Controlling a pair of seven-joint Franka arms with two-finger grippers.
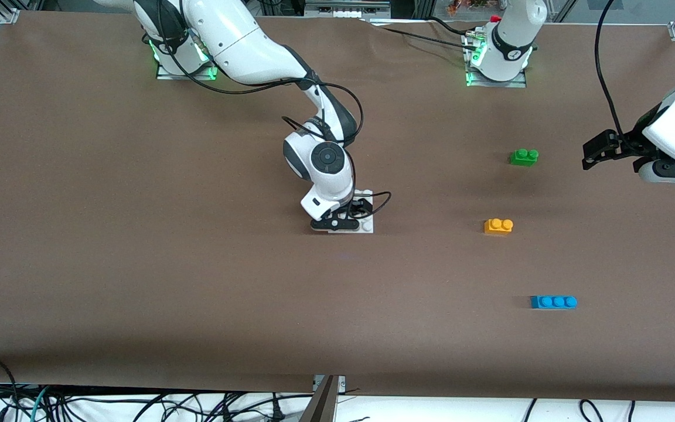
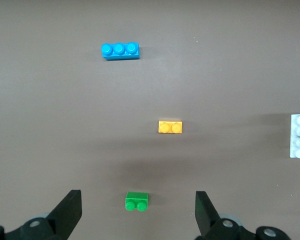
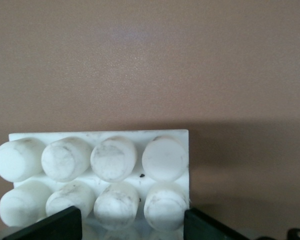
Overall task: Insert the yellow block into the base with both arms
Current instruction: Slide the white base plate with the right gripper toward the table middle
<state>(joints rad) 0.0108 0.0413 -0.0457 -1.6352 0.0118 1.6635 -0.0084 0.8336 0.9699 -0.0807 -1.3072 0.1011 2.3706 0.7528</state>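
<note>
— Item one, my left gripper [image 2: 135, 210]?
— It is hanging wide and empty over the left arm's end of the brown table [image 1: 138, 293].
— Item two, the small orange-yellow plastic two-stud block [image 1: 498, 226]?
— It is lying toward the table's middle from me, long axis along the table; I am judging myself the nearer arm.
— Item three, my right gripper [image 1: 343, 220]?
— It is low over the flat white studded plastic base [image 1: 367, 227] mid-table, jaws parted.

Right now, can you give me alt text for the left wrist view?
The left gripper hangs open over the brown table, its fingers flanking the green brick. The yellow block, blue brick and an edge of the base also show.
</note>
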